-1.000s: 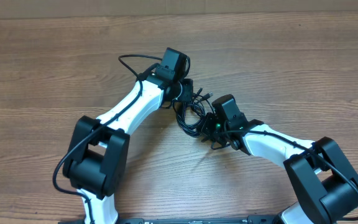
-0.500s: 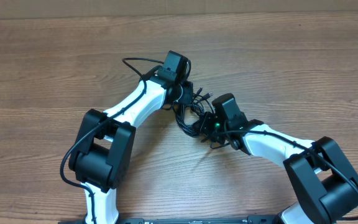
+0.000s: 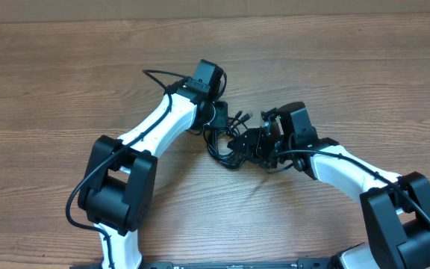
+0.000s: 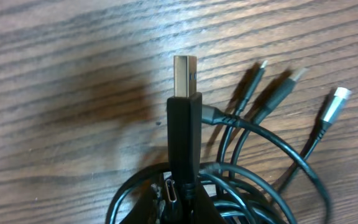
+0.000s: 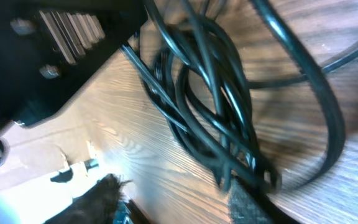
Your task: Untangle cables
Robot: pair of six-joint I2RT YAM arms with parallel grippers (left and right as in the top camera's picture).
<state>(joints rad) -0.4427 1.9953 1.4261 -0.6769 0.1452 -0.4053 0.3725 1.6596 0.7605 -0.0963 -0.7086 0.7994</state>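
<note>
Cables (image 3: 226, 146) lie in a black tangle in the middle of the brown wooden surface (image 3: 51, 75), between the two white arms. The loops are piled on top of each other.

The left pincer (image 3: 219, 116) comes down at the top edge of the tangle. It is clenched on one cable, just below its flat plug (image 4: 185, 118). In the left wrist view this plug sticks straight up, with its metal end at the top. Three more small ends fan out to the right of it: a thin one (image 4: 263, 64), a wider one (image 4: 298, 73) and a silver one (image 4: 339, 96). All three stick up above the wood. Round loops of cord curl at the bottom of that view.

The right pincer (image 5: 176, 199) is at the right side of the tangle. Its two fingers stand apart, with bare wood showing between them, so it is released and holds nothing. A bunch of loops lies just in front of it and runs close to one finger (image 5: 247, 199). That view is blurry.
</note>
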